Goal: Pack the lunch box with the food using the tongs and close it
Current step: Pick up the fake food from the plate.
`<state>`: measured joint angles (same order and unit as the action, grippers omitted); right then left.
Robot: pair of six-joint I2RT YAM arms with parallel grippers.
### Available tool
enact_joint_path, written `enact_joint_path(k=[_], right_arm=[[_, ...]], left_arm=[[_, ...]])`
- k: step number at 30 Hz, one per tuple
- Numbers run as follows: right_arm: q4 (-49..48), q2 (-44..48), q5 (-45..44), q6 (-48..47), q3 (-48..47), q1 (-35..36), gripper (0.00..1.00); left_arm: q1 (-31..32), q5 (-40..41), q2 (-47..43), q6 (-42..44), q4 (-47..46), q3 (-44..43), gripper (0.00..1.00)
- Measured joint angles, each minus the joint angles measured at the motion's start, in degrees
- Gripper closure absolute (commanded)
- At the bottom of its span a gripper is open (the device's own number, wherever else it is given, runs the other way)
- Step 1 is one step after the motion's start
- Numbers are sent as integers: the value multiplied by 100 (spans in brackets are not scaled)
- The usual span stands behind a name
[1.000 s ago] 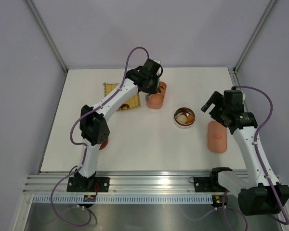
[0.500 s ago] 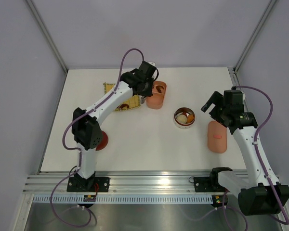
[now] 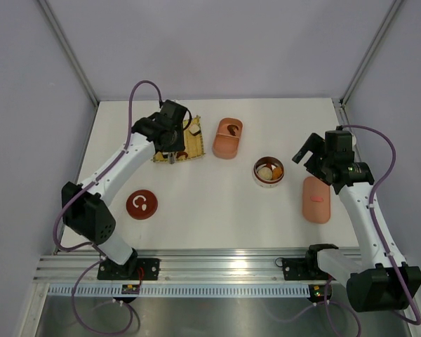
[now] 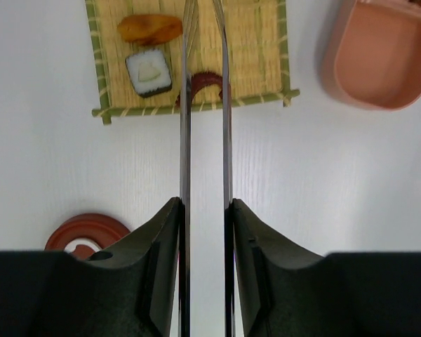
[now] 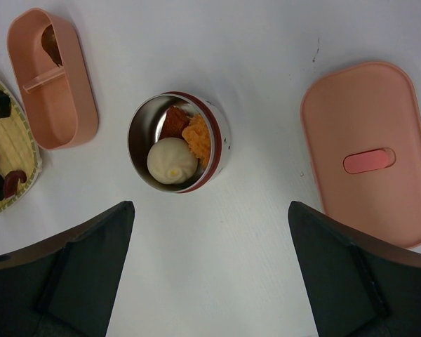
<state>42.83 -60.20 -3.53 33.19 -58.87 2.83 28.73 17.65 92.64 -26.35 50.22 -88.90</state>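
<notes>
Tongs (image 4: 184, 154), slim, silvery, two narrow arms (over woven mat (image 4: 256, 42))

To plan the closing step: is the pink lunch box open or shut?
Open: the lunch box shows its inside, and its lid lies apart from it.

White left arm (image 3: 119, 163) and right arm (image 3: 368, 225) with black joints, black left gripper (image 4: 205, 210) and right gripper (image 5: 210, 207), looping purple cables (image 3: 142, 83).

Bright, even lighting; soft shadows; sharp focus.
</notes>
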Motion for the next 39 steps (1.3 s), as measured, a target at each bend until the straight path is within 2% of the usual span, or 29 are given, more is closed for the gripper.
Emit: enact_joint_path(k=[5,11,18,26,39], right_arm=[[-11,-87,20,2,-2,0,0],[-20,-149,55,2,-2,-2,1],[-83,-205,173,2,-2,0,1],[-101,-205,170,2,-2,0,1],[-101,-199,170,2,-2,0,0]], left_arm=[[63,118,-323,-249,162,708,54],[57,275,-780,-529,201,1237,49],[57,396,-782,-634,94,1252,49],[57,586,-295,-667,-20,1252,48],[11,675,-13,-658,-192,1252,49]])
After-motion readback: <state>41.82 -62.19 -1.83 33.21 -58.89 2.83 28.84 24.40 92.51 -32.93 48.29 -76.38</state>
